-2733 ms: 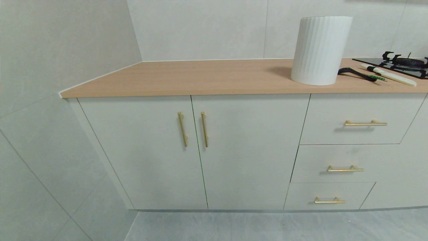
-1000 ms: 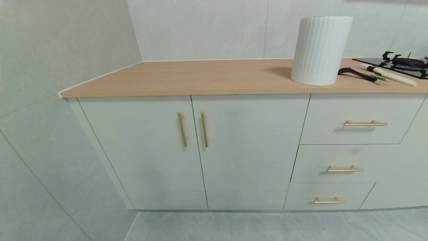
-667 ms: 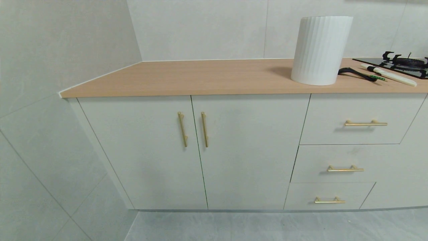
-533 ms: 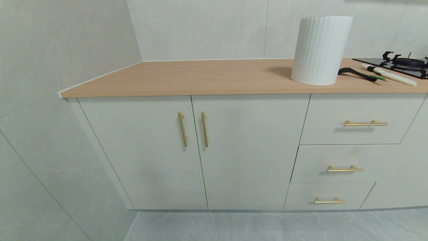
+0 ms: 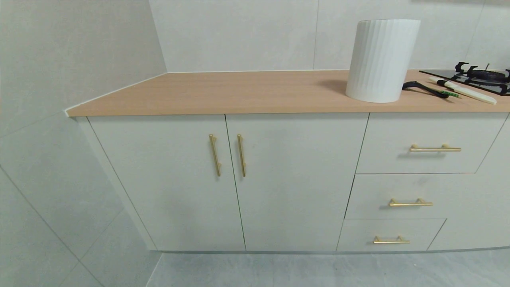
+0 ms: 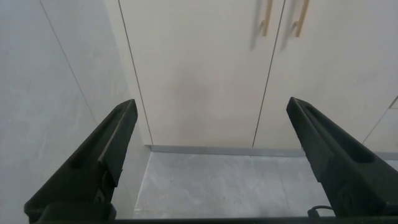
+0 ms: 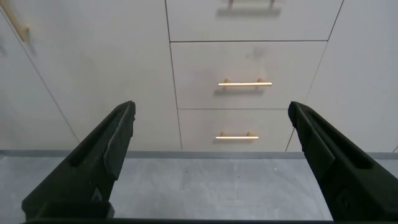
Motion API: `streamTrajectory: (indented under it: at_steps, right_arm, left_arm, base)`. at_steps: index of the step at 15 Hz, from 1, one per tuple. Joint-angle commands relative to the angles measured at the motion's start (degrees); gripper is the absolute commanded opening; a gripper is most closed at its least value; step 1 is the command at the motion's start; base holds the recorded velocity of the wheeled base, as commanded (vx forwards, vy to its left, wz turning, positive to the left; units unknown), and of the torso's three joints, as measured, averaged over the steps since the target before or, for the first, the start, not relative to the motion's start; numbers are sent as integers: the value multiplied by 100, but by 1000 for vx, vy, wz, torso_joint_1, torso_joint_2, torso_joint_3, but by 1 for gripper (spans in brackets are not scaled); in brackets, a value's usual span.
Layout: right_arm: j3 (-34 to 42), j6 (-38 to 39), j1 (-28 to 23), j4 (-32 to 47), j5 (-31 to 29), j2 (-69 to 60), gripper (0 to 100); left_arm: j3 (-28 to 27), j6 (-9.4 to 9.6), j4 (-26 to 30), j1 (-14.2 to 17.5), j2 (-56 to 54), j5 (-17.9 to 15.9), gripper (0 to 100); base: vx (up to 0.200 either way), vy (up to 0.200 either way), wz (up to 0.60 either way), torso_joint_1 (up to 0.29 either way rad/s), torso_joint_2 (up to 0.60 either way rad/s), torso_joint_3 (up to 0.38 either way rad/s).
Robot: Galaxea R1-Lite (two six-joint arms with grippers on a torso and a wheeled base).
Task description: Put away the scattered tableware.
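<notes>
Wood-look countertop (image 5: 239,89) and all that's on it can be seen nudged a bit in the head view compared with half a second back: its corner is slid toward 9 o'clock and the gold door handles (image 5: 215,155) are sat a hair lower. Since the whole picture was shifted as one, it's the camera that got moved, not the stuff, so the robot is probably being repositioned and no pickup has been started yet. The scattered tableware is found at about 2 o'clock in the head view, laid flat on the counter just at the 3 o'clock side of the white ribbed container (image 5: 381,59). It's made up of a black utensil (image 5: 425,88) with a curved handle, a thin green-patterned piece (image 5: 450,93) too small to be named, and a long cream-coloured piece (image 5: 470,93) with a dark end. All three are bunched close together, with the stove (image 5: 484,73) just past them at 2 o'clock. The left gripper (image 6: 210,106) is held low, faced at the cabinet doors (image 6: 199,74) and floor (image 6: 217,186), jaws spread wide with nothing between them. The right gripper (image 7: 210,106) is likewise spread wide and empty, pointed at the drawers (image 7: 249,62). A fair bit of closing-in is judged to be needed before anything gets grabbed.
</notes>
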Motion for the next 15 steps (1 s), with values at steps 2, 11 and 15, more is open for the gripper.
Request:
streamTrajectory:
  at_steps: [2,11,15]
  right_arm:
    - [0,2,10,1,0,10,100]
    - [0,11,10,1,0,10,100]
    - [0,11,10,-8,0,10,100]
  left_arm:
    - [0,-6,-7,6,9,2,100]
    - [0,-6,-7,6,9,2,100]
    - [0,-6,-7,6,9,2,100]
  base:
    - [0,-200,0,2,2,5]
    - [0,-200,0,4,3,3]
    - [0,0,0,0,0,0]
